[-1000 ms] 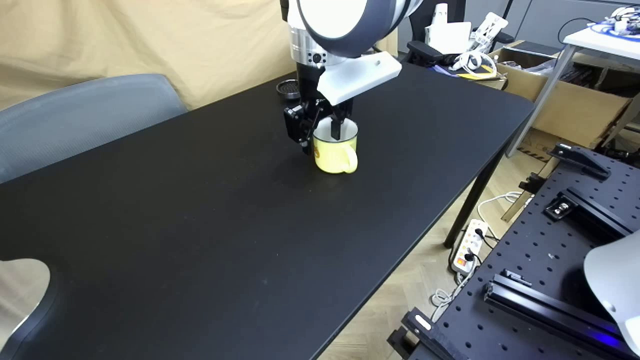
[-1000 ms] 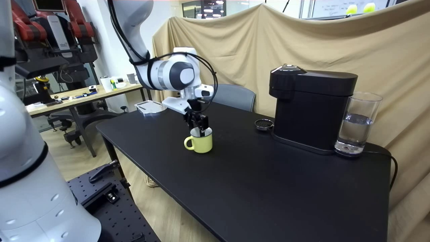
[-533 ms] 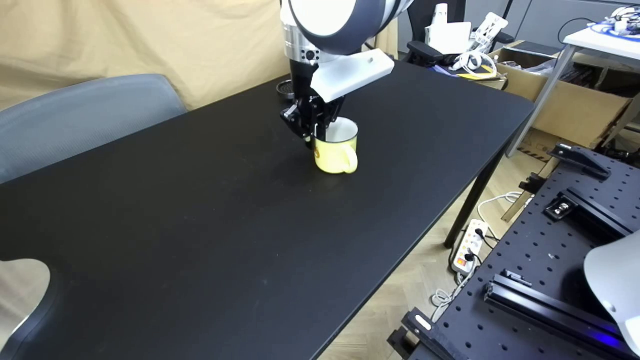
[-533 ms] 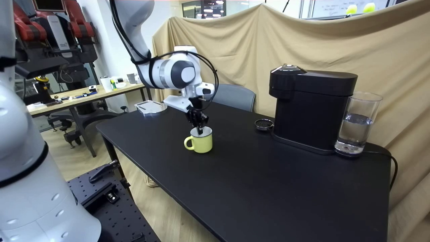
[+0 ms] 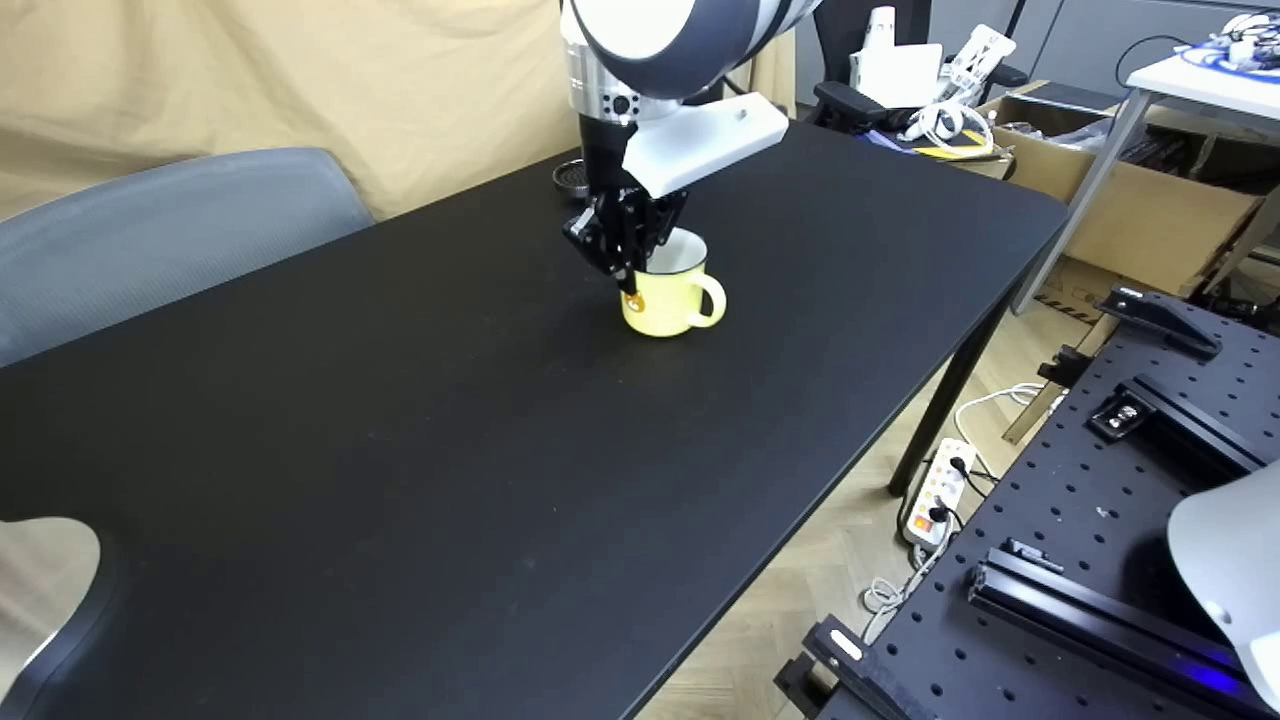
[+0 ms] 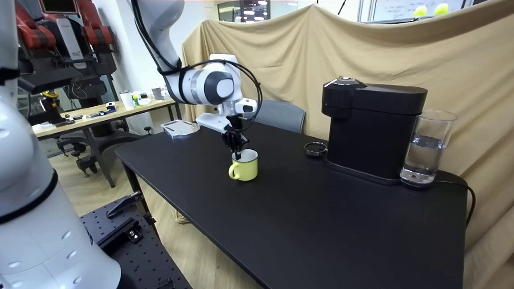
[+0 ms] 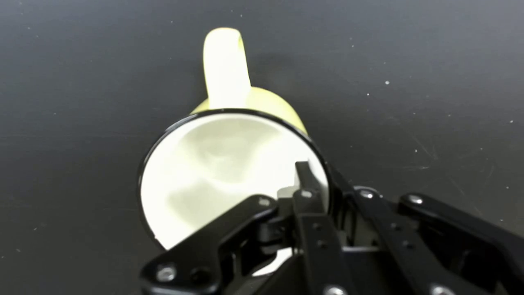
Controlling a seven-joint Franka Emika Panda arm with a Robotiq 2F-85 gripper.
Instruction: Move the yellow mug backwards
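Observation:
The yellow mug (image 5: 664, 308) is upright, or nearly so, in both exterior views. Its inside is white, its rim dark, and its loop handle (image 7: 225, 65) points to the top of the wrist view. My gripper (image 7: 321, 174) is shut across the mug's wall. One finger (image 7: 306, 174) reaches down inside the cup; its partner is outside, its tip mostly hidden behind the rim. In an exterior view the gripper (image 6: 237, 155) comes down over the near-left part of the mug (image 6: 245, 170). Whether the base touches the black table cannot be told.
A black coffee machine (image 6: 373, 132) with a glass water tank (image 6: 426, 154) stands at the table's far end. A round metal-mesh piece (image 6: 315, 148) lies before it. Behind the table are a grey chair (image 5: 180, 235) and a beige curtain (image 5: 330, 80). A white tray (image 6: 180, 127) lies near one corner.
The gripper shifted sideways to the mug's wall and closed on it. The mug then turned, its handle swinging round, and moved slightly towards the curtain side.

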